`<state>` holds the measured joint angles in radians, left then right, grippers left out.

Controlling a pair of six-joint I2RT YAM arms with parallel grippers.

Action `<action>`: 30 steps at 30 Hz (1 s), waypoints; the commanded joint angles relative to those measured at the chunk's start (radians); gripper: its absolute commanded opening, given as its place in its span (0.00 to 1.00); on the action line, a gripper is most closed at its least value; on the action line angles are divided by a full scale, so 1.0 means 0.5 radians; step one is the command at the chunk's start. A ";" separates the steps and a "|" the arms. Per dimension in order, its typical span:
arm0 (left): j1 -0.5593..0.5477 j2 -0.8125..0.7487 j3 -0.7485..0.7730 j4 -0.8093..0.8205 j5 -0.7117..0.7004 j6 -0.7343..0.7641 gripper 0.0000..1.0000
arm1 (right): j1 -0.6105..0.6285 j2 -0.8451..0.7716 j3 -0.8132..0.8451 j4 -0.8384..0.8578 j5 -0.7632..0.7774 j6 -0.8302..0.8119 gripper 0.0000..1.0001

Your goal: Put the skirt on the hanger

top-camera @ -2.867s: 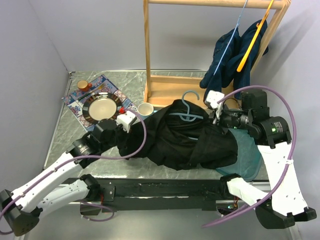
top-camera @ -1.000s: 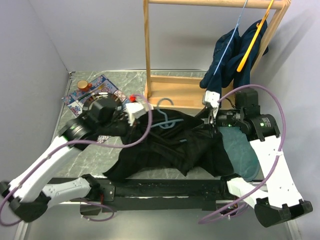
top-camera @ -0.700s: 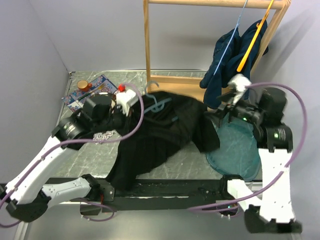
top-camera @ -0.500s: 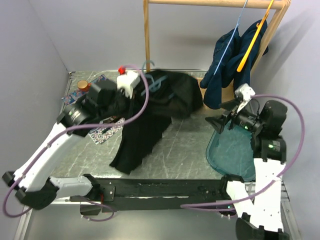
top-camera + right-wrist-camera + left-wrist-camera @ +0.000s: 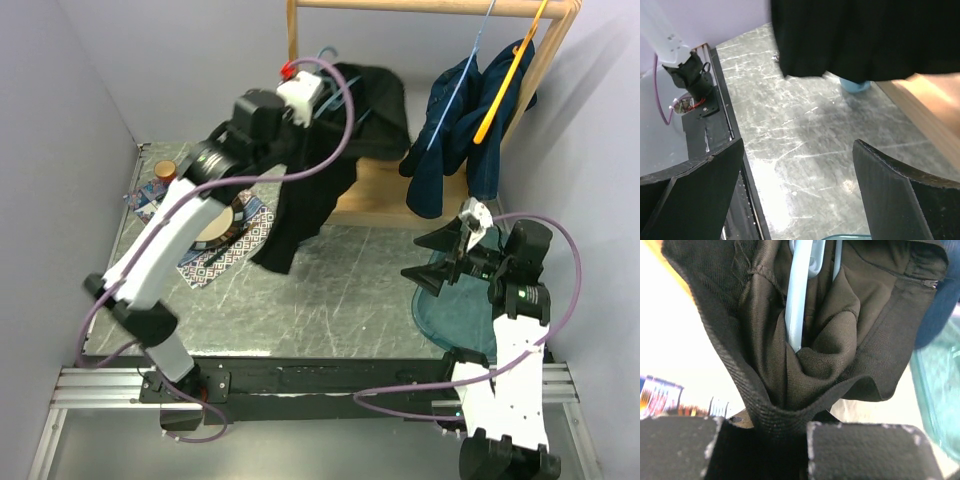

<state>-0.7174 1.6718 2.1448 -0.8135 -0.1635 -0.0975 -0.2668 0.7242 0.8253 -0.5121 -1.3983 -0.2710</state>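
Observation:
The black skirt (image 5: 345, 125) hangs in the air in front of the wooden rack, draped over a pale blue hanger (image 5: 802, 290) whose hook (image 5: 325, 52) pokes out above it. My left gripper (image 5: 322, 98) is raised high and shut on the skirt's waistband (image 5: 780, 412), which is bunched between its jaws; the hanger runs down inside the fold. The skirt's lower end dangles towards the table (image 5: 275, 250). My right gripper (image 5: 432, 257) stands open high over the table at the right, apart from the skirt, with nothing between its fingers (image 5: 695, 185). The skirt's hem (image 5: 865, 35) fills the top of the right wrist view.
A wooden rack (image 5: 294, 70) stands at the back, with navy clothes (image 5: 455, 120) on a blue and an orange hanger (image 5: 510, 75) at its right. A teal dish (image 5: 470, 305) lies under my right arm. A placemat with a plate (image 5: 215, 245) and an orange cup (image 5: 164, 171) lie left.
My left arm has lifted the skirt and hanger off the table, up and back to the rack. My right gripper has let go and opened wide.

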 commanded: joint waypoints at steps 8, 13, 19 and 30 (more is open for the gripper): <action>0.023 0.384 0.564 0.789 0.063 -0.050 0.01 | -0.015 -0.135 -0.098 0.153 -0.118 0.042 0.97; 0.078 0.522 0.683 1.053 0.100 -0.099 0.01 | -0.012 -0.151 -0.132 0.205 -0.152 0.103 0.97; 0.192 0.678 0.754 1.200 0.140 -0.219 0.01 | -0.012 -0.178 -0.153 0.239 -0.170 0.137 0.97; 0.309 0.829 0.831 1.397 0.189 -0.388 0.01 | -0.009 -0.181 -0.181 0.300 -0.198 0.177 0.97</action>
<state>-0.5716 2.1071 2.4783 -0.3122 -0.0914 -0.2291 -0.2684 0.6437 0.7444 -0.4038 -1.4681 -0.1982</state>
